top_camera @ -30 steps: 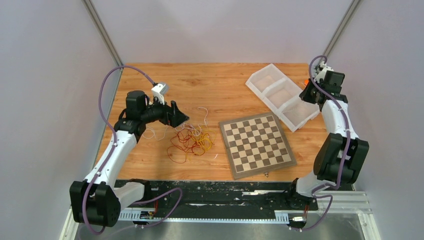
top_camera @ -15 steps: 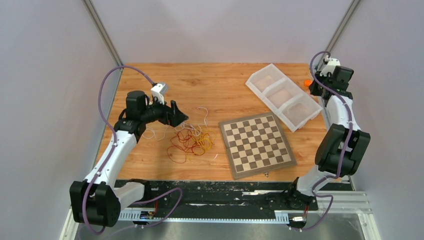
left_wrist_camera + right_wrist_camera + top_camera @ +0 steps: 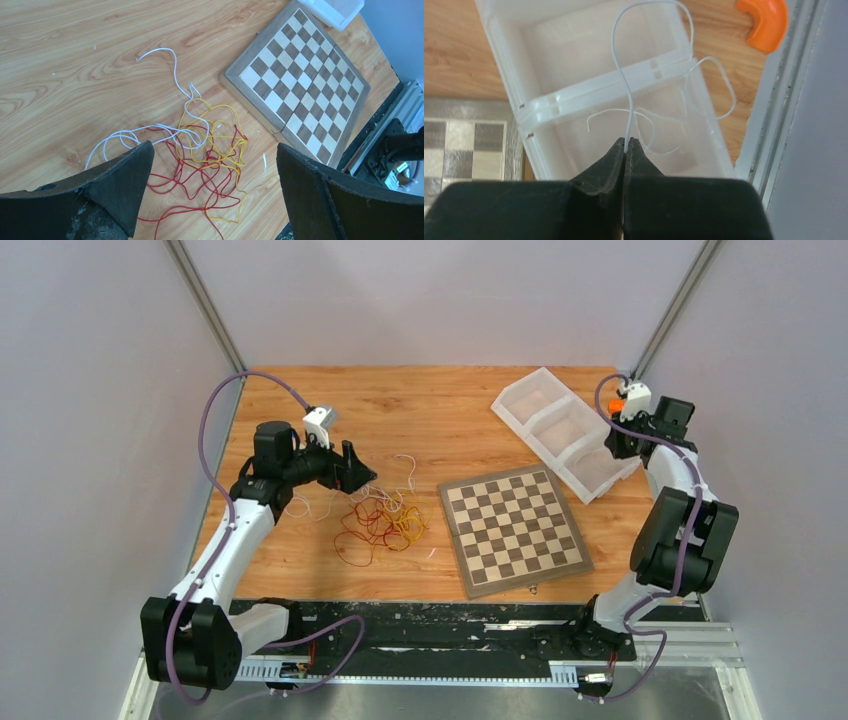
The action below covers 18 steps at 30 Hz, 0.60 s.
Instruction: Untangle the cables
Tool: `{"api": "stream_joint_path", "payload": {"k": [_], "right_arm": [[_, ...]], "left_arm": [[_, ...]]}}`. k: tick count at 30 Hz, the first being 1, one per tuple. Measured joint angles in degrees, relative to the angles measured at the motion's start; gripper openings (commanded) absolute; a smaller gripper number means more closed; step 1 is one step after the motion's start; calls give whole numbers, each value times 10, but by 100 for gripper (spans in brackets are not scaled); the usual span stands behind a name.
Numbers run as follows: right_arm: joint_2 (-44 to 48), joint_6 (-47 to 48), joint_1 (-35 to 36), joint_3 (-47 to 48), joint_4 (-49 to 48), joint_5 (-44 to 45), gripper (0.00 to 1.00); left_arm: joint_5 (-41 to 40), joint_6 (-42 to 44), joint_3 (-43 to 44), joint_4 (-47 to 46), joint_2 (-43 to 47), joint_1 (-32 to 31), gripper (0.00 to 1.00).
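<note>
Mostly the thin red, yellow-orange and white cables lie knotted on the wooden bench by the spread left gripper, while the right gripper pinches one freed white wire above the clear plastic compartment tray.

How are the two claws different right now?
The left gripper stands wide open and empty; the right gripper is shut on a thin white cable. The left gripper hovers over the tangle of cables beside the chessboard; the right gripper is over the clear tray. Both are black, each with two jaws.
</note>
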<state>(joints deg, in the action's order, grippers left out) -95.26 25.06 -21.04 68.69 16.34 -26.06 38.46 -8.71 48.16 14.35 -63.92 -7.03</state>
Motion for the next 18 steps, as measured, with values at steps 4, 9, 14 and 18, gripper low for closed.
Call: {"api": "stream_joint_path", "payload": {"k": [4, 9, 14, 18], "right_arm": [[51, 62, 0, -80, 14, -19, 0], [105, 100, 0, -136, 34, -39, 0], [107, 106, 0, -137, 36, -41, 0], [80, 81, -1, -115, 40, -38, 0]], "left_arm": [[0, -2, 0, 0, 0, 0, 100], [0, -5, 0, 0, 0, 0, 100], [0, -8, 0, 0, 0, 0, 100], [0, -10, 0, 0, -3, 0, 100]]}}
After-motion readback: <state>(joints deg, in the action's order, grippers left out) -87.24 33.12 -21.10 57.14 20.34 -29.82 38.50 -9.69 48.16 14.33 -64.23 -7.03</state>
